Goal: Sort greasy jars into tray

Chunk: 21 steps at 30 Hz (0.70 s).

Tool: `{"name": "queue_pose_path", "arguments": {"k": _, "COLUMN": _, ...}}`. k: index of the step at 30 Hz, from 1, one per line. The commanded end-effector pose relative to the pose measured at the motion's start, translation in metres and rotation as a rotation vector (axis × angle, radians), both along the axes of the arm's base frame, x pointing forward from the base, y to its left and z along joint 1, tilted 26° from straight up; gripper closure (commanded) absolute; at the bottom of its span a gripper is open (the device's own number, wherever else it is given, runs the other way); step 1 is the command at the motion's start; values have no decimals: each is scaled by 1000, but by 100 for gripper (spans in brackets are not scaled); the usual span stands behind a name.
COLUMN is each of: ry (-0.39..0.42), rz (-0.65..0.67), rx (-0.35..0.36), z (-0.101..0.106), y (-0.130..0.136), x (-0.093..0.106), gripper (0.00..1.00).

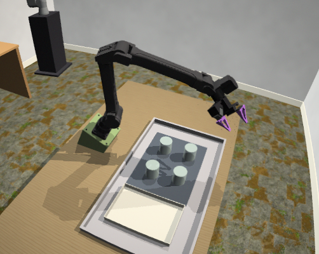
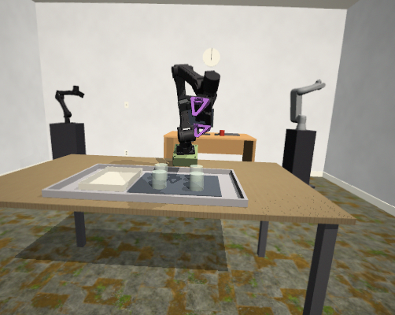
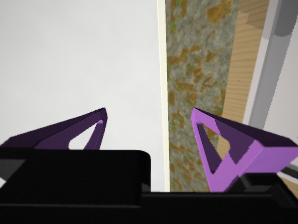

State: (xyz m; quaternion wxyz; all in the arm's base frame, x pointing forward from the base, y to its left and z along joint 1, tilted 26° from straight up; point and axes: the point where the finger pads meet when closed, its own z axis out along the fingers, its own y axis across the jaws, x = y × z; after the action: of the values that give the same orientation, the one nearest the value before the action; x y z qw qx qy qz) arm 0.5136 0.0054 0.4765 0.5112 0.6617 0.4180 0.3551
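Four pale green jars stand mouth down on the dark mat (image 1: 181, 195) (image 2: 212, 189). Two are beside the tray: one nearer the robot base (image 1: 152, 169) (image 2: 160, 167), one farther from it (image 1: 180, 176) (image 2: 159, 180). Two are at the end away from the tray: one nearer the base (image 1: 166, 146) (image 2: 196, 168), one farther (image 1: 190, 153) (image 2: 196, 182). The cream tray (image 1: 143, 209) (image 2: 110, 179) adjoins the mat and holds no jar. My gripper (image 1: 238, 126) (image 2: 195, 126) (image 3: 149, 112) is open and empty, high up and away from the jars. No jar shows in the wrist view.
Mat and tray lie on the steel table top (image 1: 213, 152) (image 2: 228, 185) (image 3: 287, 95), which has a raised rim. It rests on a wooden table (image 1: 140, 98) (image 2: 263, 197). The green arm base (image 1: 89, 140) (image 2: 185, 159) stands at one long side.
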Motion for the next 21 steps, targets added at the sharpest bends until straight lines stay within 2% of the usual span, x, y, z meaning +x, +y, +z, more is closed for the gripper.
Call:
{"name": "queue_pose_path", "arguments": {"k": 1, "ry": -13, "rz": 0, "rx": 2, "z": 7, "y": 0, "x": -2, "gripper": 0}}
{"name": "queue_pose_path", "arguments": {"k": 4, "ry": -13, "rz": 0, "rx": 2, "z": 7, "y": 0, "x": -2, "gripper": 0}}
{"name": "queue_pose_path", "arguments": {"k": 5, "ry": 67, "rz": 96, "rx": -81, "z": -7, "y": -4, "x": -19, "gripper": 0}}
{"name": "queue_pose_path", "arguments": {"k": 12, "ry": 67, "rz": 96, "rx": -81, "z": -7, "y": -4, "x": -19, "gripper": 0}}
{"name": "queue_pose_path", "arguments": {"k": 13, "ry": 146, "rz": 187, "rx": -134, "z": -28, "y": -4, "x": -30, "gripper": 0}}
{"name": "queue_pose_path", "arguments": {"k": 21, "ry": 146, "rz": 187, "rx": -134, "z": -28, "y": -4, "x": -30, "gripper": 0}}
